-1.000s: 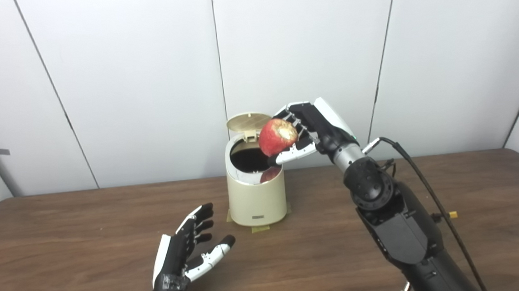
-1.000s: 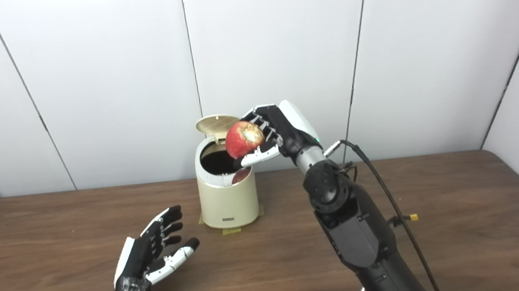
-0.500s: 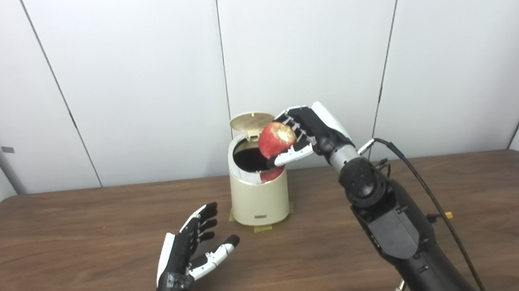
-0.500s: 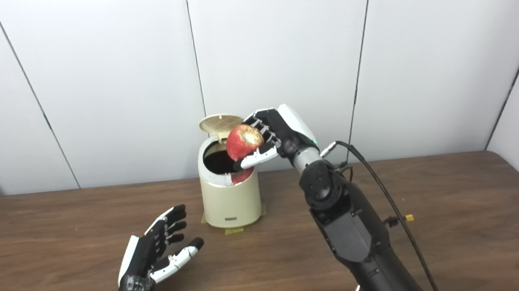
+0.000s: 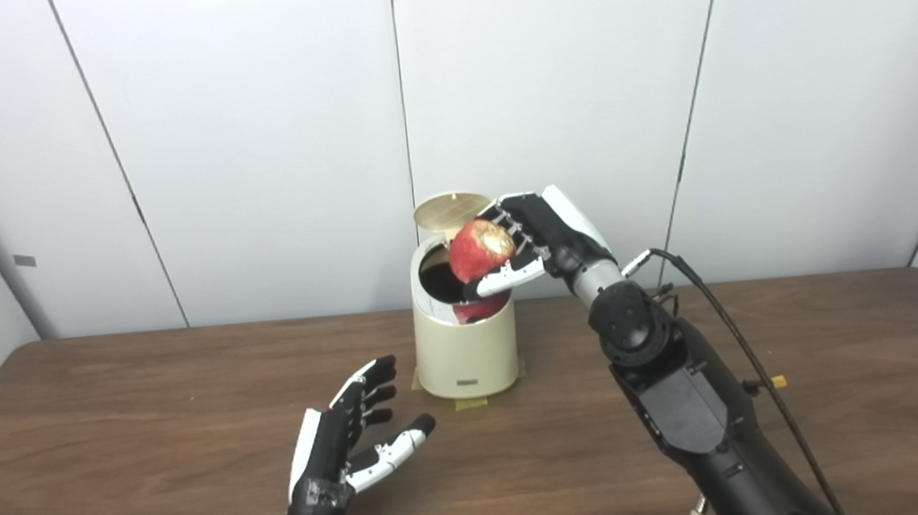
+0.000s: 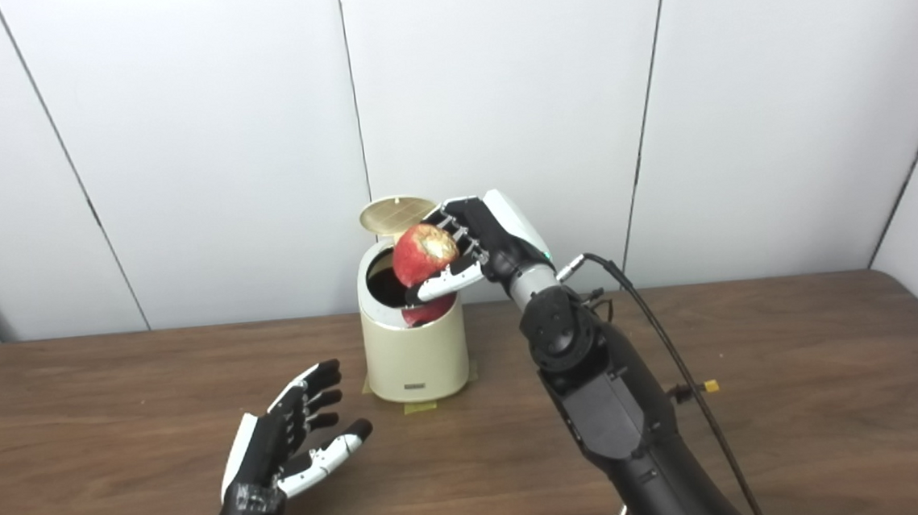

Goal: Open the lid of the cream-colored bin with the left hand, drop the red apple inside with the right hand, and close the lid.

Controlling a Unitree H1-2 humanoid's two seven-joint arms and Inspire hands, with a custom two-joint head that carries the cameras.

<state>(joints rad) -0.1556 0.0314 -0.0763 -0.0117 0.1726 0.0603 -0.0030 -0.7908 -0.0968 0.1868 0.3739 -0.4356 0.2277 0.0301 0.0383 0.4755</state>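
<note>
The red apple (image 5: 479, 249) is held in the right robot hand (image 5: 534, 232), clasped between curled fingers and thumb, a pale bitten patch turned up and toward the cameras. The apple is held directly over the open mouth of the cream-colored bin (image 5: 465, 346), just above its rim, and a red reflection is seen on the bin's shiny front rim. The lid (image 5: 452, 208) is raised behind the opening, standing tilted back. The left robot hand (image 5: 343, 443) is held apart from the bin, in front of it and to its left above the counter (image 5: 116, 443), empty, fingers spread and palm turned toward the bin.
</note>
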